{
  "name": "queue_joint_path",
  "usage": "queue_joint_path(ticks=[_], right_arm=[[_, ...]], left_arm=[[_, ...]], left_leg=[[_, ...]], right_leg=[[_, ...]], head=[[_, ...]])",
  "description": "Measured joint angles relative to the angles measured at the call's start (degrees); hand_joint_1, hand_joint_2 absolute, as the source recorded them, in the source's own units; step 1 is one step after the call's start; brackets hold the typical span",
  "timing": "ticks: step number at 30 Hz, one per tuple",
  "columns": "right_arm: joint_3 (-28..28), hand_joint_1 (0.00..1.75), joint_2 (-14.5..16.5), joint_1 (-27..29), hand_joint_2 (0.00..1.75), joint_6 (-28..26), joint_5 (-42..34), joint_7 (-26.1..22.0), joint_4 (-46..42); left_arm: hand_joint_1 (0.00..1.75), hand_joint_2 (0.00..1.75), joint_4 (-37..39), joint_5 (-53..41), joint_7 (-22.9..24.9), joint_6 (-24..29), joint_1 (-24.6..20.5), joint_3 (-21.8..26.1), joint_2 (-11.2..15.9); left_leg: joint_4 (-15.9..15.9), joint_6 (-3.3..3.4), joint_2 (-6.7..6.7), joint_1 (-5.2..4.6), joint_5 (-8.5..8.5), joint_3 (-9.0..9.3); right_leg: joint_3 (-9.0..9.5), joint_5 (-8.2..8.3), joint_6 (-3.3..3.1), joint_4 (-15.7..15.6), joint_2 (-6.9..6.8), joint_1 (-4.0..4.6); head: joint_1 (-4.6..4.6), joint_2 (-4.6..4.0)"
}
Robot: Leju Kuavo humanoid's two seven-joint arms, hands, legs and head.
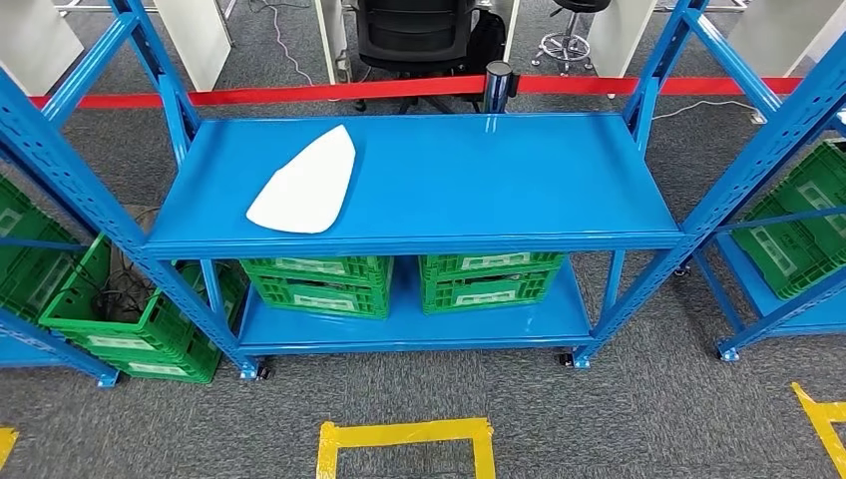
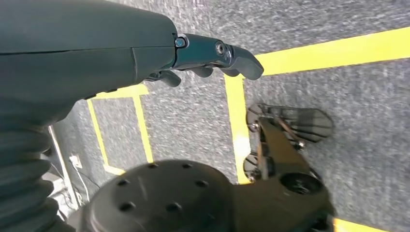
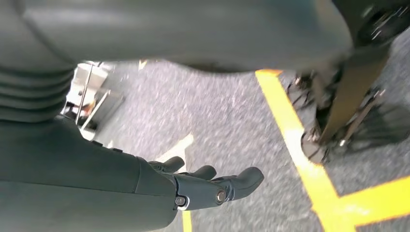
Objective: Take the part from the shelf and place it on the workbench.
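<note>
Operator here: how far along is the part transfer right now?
The white part lies on the blue shelf, toward its left side, so the transfer shows no result. Nothing is in hand: the left hand and right hand hang over the floor, holding nothing. Grasping, carrying and placing remain.

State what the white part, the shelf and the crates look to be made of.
White part: probably smooth moulded plastic, matt and thin-edged, though painted sheet is possible. Shelf: painted steel, glossy blue with reflections and perforated uprights. Crates: green moulded plastic with lattice walls.
</note>
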Motion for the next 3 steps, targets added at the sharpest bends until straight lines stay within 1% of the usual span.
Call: queue_joint_path(ticks=[3], right_arm=[[-0.07, 0.0, -0.02, 1.09, 0.0, -0.5, 2.62, -0.44, -0.64]], left_arm=[[0.0, 0.0, -0.51, -2.68, -0.02, -0.45, 1.14, 1.94, -0.06]], left_leg=[[-0.01, 0.0, 0.0, 0.0, -0.03, 0.02]], right_leg=[[-0.1, -0.04, -0.03, 0.0, 0.0, 0.0]], head=[[-0.02, 0.0]])
